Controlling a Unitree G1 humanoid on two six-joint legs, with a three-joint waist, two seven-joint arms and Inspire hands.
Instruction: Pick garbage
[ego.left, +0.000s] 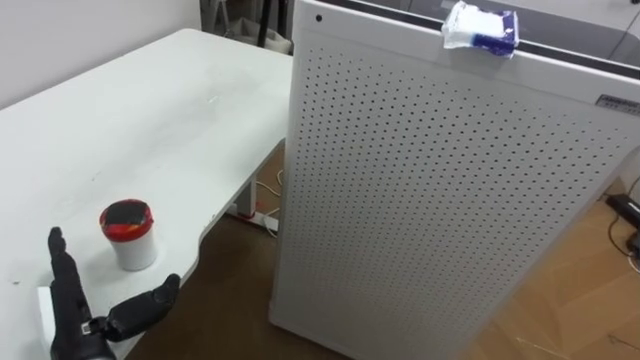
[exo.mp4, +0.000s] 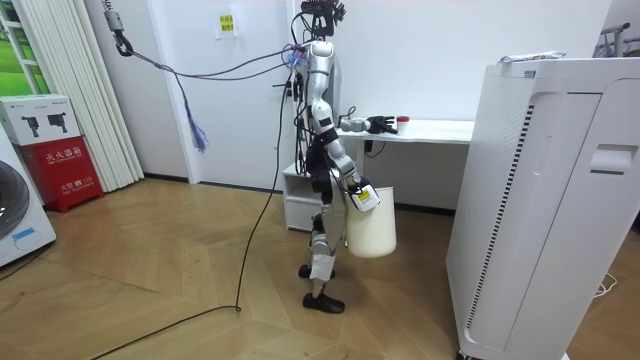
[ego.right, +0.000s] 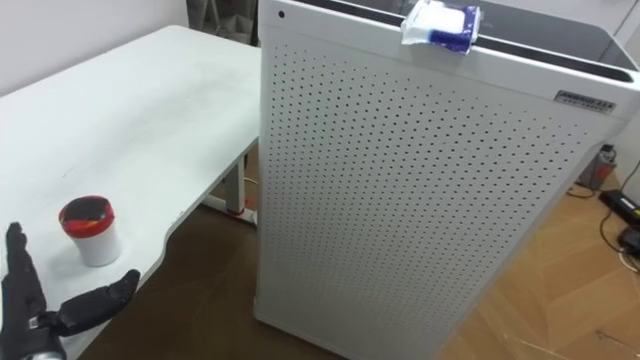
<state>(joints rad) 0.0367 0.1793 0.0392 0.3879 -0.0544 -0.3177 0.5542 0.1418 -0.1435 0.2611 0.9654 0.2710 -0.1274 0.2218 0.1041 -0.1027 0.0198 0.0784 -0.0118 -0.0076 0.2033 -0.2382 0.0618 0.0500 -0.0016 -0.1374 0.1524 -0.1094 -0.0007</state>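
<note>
White cup (ego.left: 131, 240) with red-rimmed dark lid; white dot-perforated panel (ego.left: 430, 200) (blue-white packet (ego.left: 480, 28) atop).

The white table (ego.left: 150, 110) bears a red-rimmed white cup (ego.left: 129, 236) near its curved front edge; the perforated white unit (ego.left: 430, 200) beside it carries a white-and-blue packet (ego.left: 480, 28).

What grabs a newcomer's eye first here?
The tall white perforated air purifier stands at right, a blue-and-white packet lying on its top edge. On the white table at left, a red-rimmed cup stands just beyond the open left hand.
</note>
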